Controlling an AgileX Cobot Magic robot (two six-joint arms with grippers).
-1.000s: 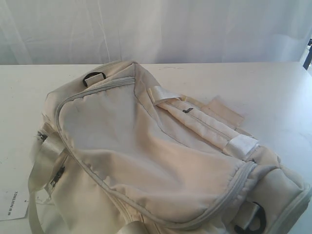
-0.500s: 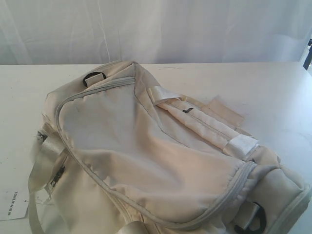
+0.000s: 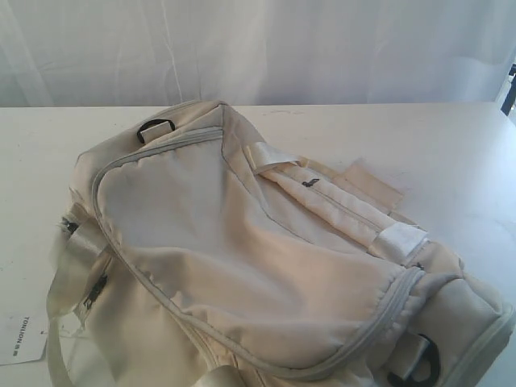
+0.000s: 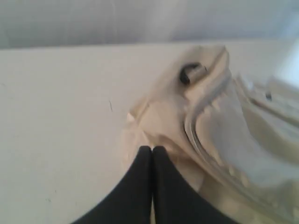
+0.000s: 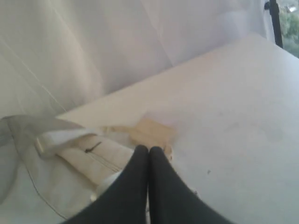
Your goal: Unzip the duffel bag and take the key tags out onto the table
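Duffel bag (image 3: 242, 250) lies closed on tabletop (image 3: 451, 153); unzipping not started. Left gripper (image 4: 152, 150) and right gripper (image 5: 148, 150): closed, empty. Next move requires locating the pull on the zipper (image 3: 133, 266).

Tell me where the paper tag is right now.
In the exterior view the paper tag lies on the table at the lower left edge, just left of the bag and its strap.

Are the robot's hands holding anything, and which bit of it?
Nothing is held. Both left and right jaws are pressed shut with nothing pinched between them, near the duffel bag.
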